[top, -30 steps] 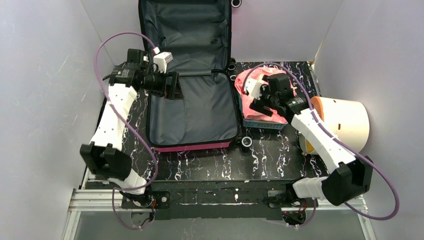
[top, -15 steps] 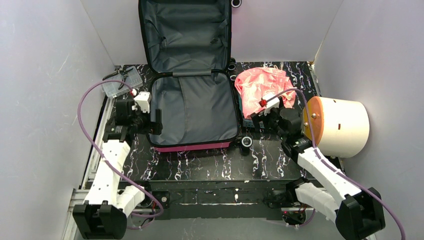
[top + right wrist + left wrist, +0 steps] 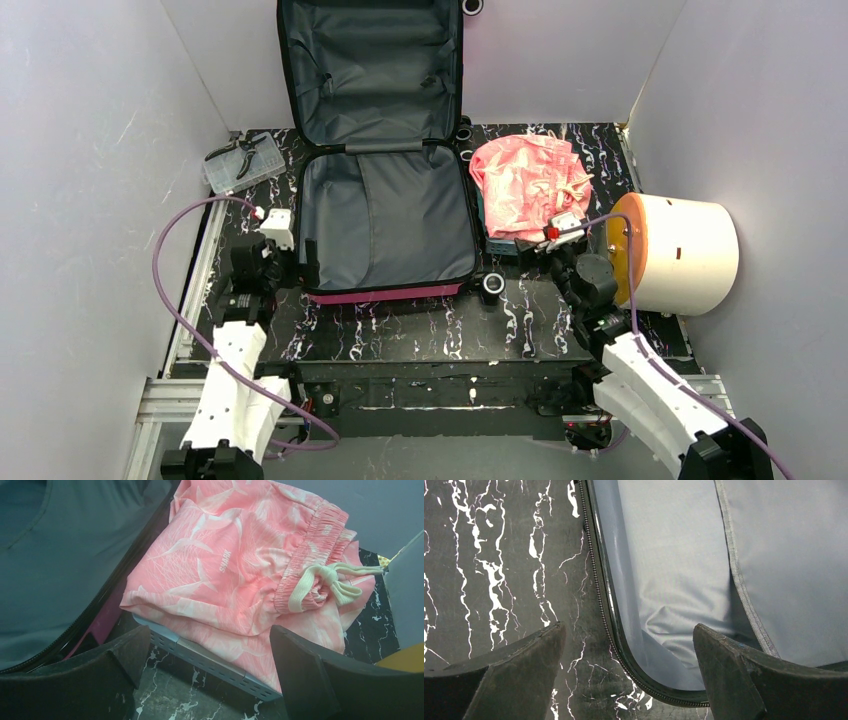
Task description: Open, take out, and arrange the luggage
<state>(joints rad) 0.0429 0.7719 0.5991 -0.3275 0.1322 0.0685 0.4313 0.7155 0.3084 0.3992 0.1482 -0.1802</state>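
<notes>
Both arms have pulled back toward their bases. Your left claw (image 3: 308, 270) has left the hinge line and hangs spread and empty at the 7 o'clock corner of the hot-pink hard-shell suitcase (image 3: 385, 215). Your right claw (image 3: 545, 255) has come off the clothing, also wide and empty. You look finished unloading.

At 10 o'clock, the clear plastic box (image 3: 243, 160) holds a dark tool. At 12 o'clock the suitcase lies open on the counter (image 3: 420, 325), showing only grey lining. At 2 o'clock, the light-blue plastic basket (image 3: 200, 655) carries the folded pink patterned shorts (image 3: 525, 180).
</notes>
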